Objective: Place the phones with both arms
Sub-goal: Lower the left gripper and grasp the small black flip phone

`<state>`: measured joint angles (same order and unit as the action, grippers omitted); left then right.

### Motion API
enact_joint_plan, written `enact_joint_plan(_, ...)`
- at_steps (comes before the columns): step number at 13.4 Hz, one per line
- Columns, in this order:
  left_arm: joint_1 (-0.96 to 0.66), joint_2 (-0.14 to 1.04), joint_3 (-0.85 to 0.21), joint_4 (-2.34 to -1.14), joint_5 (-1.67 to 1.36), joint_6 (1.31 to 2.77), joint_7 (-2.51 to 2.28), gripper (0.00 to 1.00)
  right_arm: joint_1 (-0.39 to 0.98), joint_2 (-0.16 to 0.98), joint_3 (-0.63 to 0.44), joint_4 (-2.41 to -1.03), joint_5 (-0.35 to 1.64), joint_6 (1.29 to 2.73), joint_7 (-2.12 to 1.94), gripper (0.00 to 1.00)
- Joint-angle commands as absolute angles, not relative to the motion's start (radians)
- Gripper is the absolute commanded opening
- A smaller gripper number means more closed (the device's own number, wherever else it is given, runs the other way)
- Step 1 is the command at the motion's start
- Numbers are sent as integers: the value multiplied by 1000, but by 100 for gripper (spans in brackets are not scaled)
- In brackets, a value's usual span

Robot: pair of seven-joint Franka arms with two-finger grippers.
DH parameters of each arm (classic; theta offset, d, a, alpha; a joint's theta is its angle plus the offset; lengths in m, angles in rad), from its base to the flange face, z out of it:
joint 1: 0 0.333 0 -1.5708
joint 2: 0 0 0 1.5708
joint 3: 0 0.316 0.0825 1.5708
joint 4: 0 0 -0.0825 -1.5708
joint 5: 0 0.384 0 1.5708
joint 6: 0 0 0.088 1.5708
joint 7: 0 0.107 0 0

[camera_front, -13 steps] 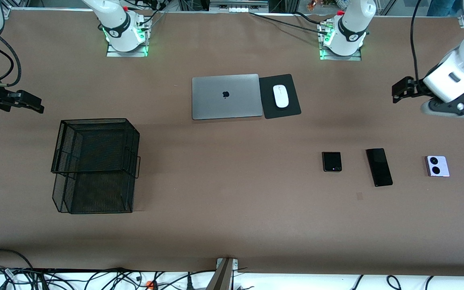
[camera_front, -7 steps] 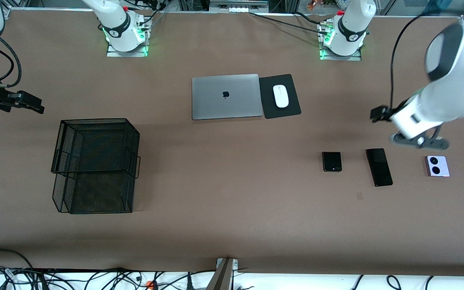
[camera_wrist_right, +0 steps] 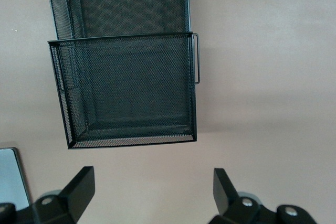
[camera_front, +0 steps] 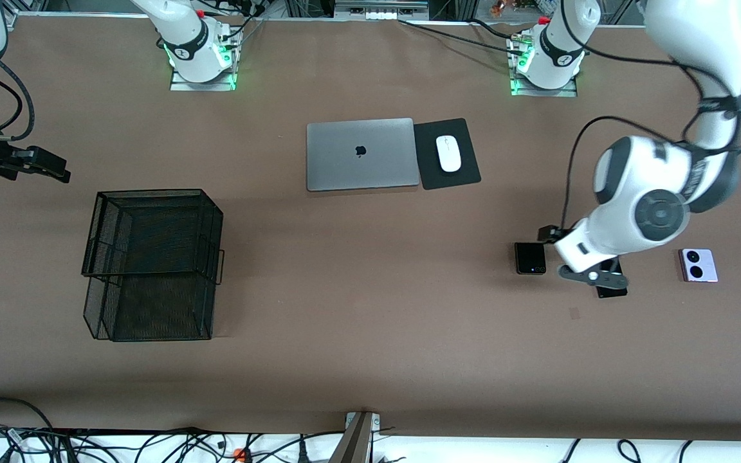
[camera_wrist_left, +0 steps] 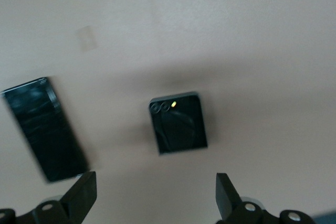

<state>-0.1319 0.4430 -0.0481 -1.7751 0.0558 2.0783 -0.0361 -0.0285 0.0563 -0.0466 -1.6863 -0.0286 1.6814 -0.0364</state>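
Observation:
Three phones lie in a row toward the left arm's end of the table. The squarish black phone [camera_front: 530,258] [camera_wrist_left: 178,123] has two lenses. The long black slab [camera_front: 612,290] [camera_wrist_left: 44,128] is mostly covered by the left arm in the front view. The lilac-white phone [camera_front: 698,265] lies apart from both. My left gripper [camera_front: 549,233] [camera_wrist_left: 156,195] hangs open over the table just beside the squarish black phone, holding nothing. My right gripper [camera_front: 55,168] [camera_wrist_right: 152,192] waits open and empty above the table near the basket.
A black wire mesh basket [camera_front: 152,260] [camera_wrist_right: 126,77] stands toward the right arm's end. A closed silver laptop [camera_front: 361,154] and a white mouse [camera_front: 448,153] on a black pad [camera_front: 467,177] lie near the bases. Cables run along the table's near edge.
The left arm has swung in from the table's end and down over the two black phones, covering most of the long slab. The right arm has not moved.

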Motion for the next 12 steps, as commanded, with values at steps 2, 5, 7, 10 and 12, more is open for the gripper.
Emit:
enact_joint_plan(2,-172,483,-41,-1896,52,2302,-106,100,-32,48,-46,-1695,-28,1692,-37,100)
enact_joint_plan(5,-161,555,-40,-1907,52,2413,-110,100,-32,46,-46,-1694,-28,1692,-37,100)
enact_joint_plan(7,-160,561,-38,-1924,55,2434,-110,100,-32,41,-46,-1690,-28,1687,-38,100)
enact_joint_plan(10,-160,568,-29,-1924,60,2433,-110,100,-32,41,-46,-1692,-28,1686,-40,100)
enact_joint_plan(12,-155,578,-25,-1924,60,2434,-113,100,-29,46,-41,-1692,-25,1687,-38,100)
